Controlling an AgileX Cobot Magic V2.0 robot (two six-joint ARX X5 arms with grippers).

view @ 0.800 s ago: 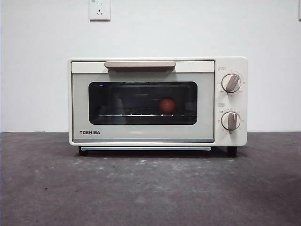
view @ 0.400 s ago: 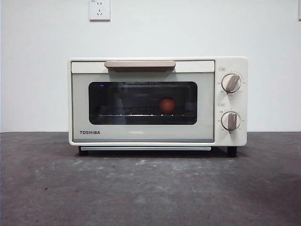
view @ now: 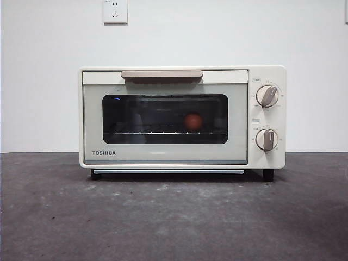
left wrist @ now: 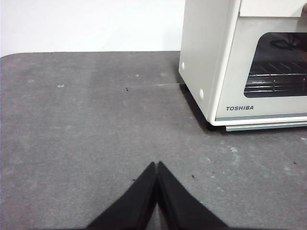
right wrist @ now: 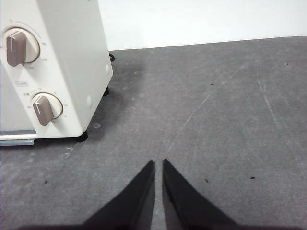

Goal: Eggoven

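Left gripper [left wrist: 157,165]: you have it parked low over the bare table [view: 54,217], well off the toaster oven's [view: 182,117] TOSHIBA-logo side; its jaws are pressed together at the tips and hold nothing.
Toaster oven: it stands square on the table with its back to the wall, door closed, the landmark for everything below.
Handle [view: 162,74]: the beige bar runs along the door's top edge; I judge this is where you take hold, pulling the door outward and down. It looks stiff and smooth, so a shallow pinch could slip.
Round red object [view: 193,121]: it sits inside the oven on the wire rack, behind the dark glass, toward the knob side. Expect it to be light, smooth, rounded and fragile; grip gently across its middle, since it may roll on the rack bars.
Knobs [view: 267,95]: two sit stacked on the oven's panel beside the door.
Right gripper [right wrist: 158,165]: it hovers low over the table off the oven's knob side, fingers nearly together with a thin slit, carrying nothing.
Hidden: tinted glass blurs the object's outline and its contact with the rack; neither wrist view shows the object, and the front view shows neither arm.
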